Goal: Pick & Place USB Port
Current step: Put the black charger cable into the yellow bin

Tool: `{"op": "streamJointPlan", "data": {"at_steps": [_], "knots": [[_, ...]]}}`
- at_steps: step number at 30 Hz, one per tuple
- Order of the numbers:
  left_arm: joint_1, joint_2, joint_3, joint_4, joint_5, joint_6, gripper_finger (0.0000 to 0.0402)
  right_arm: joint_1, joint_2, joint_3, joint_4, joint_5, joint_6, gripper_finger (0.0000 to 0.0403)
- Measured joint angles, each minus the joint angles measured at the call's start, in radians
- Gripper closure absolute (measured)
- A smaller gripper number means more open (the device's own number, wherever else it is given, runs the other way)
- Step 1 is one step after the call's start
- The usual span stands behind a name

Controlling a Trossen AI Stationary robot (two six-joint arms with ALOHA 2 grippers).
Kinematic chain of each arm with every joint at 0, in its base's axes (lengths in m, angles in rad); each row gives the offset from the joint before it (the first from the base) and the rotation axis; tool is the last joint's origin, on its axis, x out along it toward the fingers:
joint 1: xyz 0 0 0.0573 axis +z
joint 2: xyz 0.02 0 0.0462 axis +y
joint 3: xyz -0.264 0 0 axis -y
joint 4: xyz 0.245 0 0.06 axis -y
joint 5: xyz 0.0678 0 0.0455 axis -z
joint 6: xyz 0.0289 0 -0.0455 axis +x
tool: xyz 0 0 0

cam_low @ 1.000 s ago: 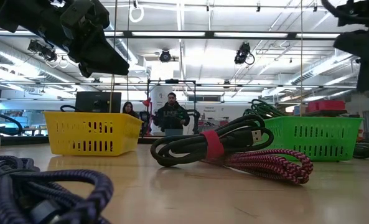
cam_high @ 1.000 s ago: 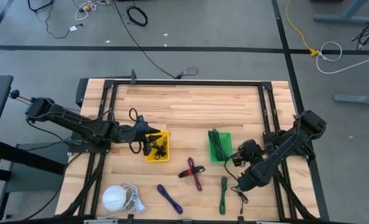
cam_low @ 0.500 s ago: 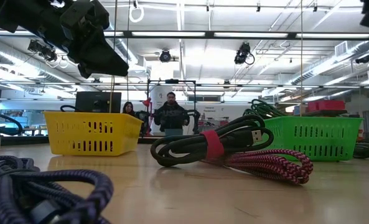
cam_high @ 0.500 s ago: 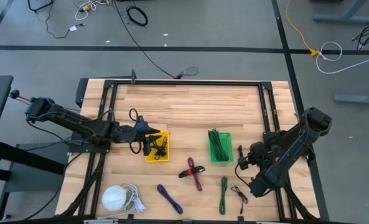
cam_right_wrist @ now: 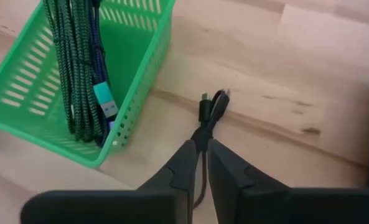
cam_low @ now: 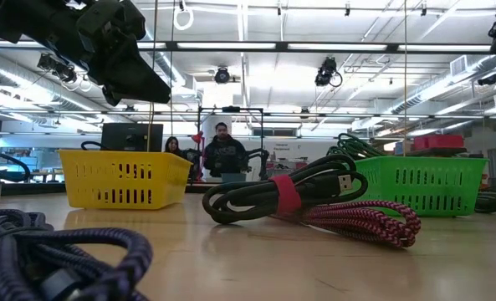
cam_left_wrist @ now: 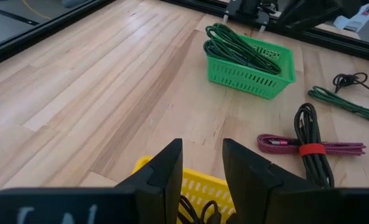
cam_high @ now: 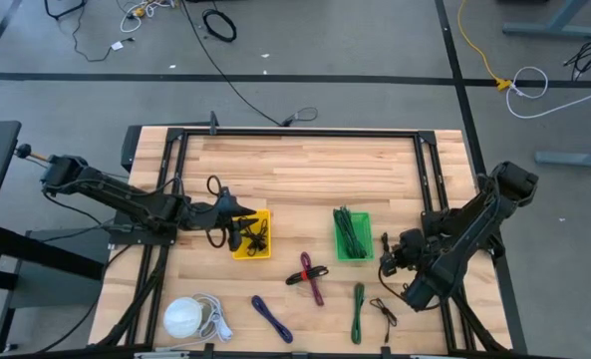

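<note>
Table (cam_high: 305,165): two baskets (cam_high: 251,234), seven loose cables (cam_high: 311,276).

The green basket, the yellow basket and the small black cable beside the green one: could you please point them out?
green basket (cam_right_wrist: 134,68): right wrist view, side wall.
yellow basket (cam_high: 265,213): high view, rim corner.
small black cable (cam_right_wrist: 210,110): right wrist view, folded loop.

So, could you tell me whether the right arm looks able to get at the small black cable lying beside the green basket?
Probably yes. The right gripper hangs directly over the black cable, which lies on bare wood beside the green basket, with nothing covering it.
</note>
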Motion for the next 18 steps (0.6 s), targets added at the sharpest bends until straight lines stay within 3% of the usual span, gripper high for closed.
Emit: {"op": "streamJointPlan", "data": {"at_steps": [7, 18], "knots": [[0.0, 0.0, 0.0, 0.0, 0.0, 0.0, 0.0282, -0.001, -0.01, -0.02, 0.039, -0.004, -0.005, 0.0342], [0.0, 0.0, 0.0, 0.0, 0.0, 0.0, 0.0282, -0.019, 0.027, -0.021, 0.087, -0.049, -0.035, 0.025]]}}
